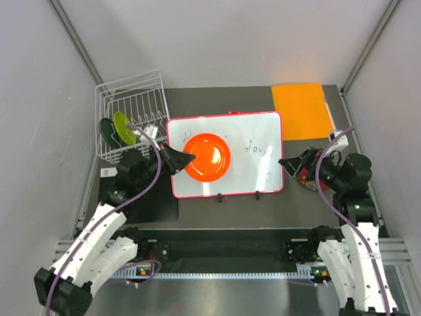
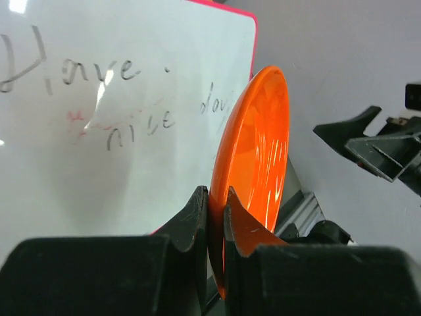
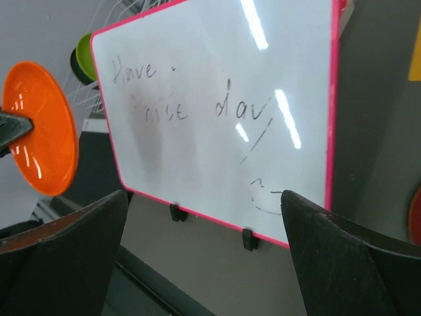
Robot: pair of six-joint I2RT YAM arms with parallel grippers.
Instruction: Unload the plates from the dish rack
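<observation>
Pinching orange plate (image 1: 209, 157) by its rim with left tool (image 1: 189, 158), over whiteboard (image 1: 253, 148) (touching or not: cannot tell); right tool (image 1: 284, 161) spread wide beside whiteboard.

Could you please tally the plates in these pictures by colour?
orange plate: 1
lime green plate: 1
dark green plate: 1
red plate, mostly hidden: 1
Total: 4
</observation>
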